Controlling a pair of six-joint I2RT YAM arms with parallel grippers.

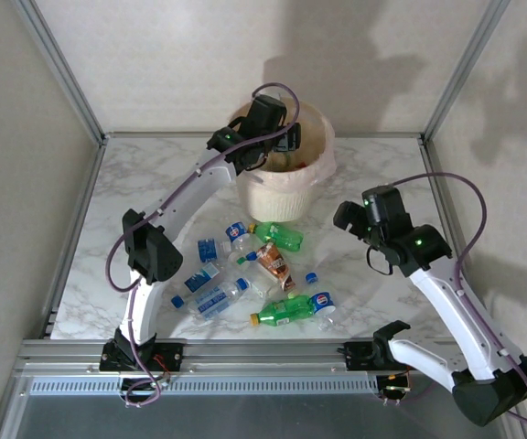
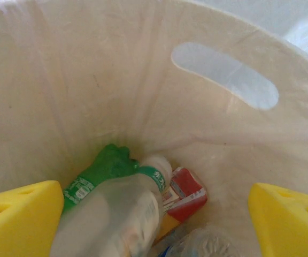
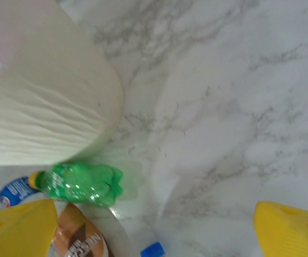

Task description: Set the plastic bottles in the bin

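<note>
Left jaws open inside the bin; the heap waits on the desk.

The left jaws hang spread wide within the bin (image 1: 273,197), gripping nothing. Beneath them a clear bottle (image 2: 116,214) lies on a dark-green bottle (image 2: 103,166) and a red-labelled pack (image 2: 183,193) at the bottom. On the desk (image 1: 154,174) in front of the bin, the plastic bottles (image 1: 213,297) not yet binned lie in a loose cluster. Clear blue-labelled ones are to the left, a brown-labelled bottle (image 1: 273,261) is in the middle, and a yellow-capped green bottle (image 1: 286,311) is nearest the arms. The right jaws, also wide open and empty, hover over bare marble near a bright-green bottle (image 3: 84,184) at the bin's foot. These look empty and crushed (so light, springy, slick, apt to roll). I would pinch across the creased belly, not the tapering neck.
</note>
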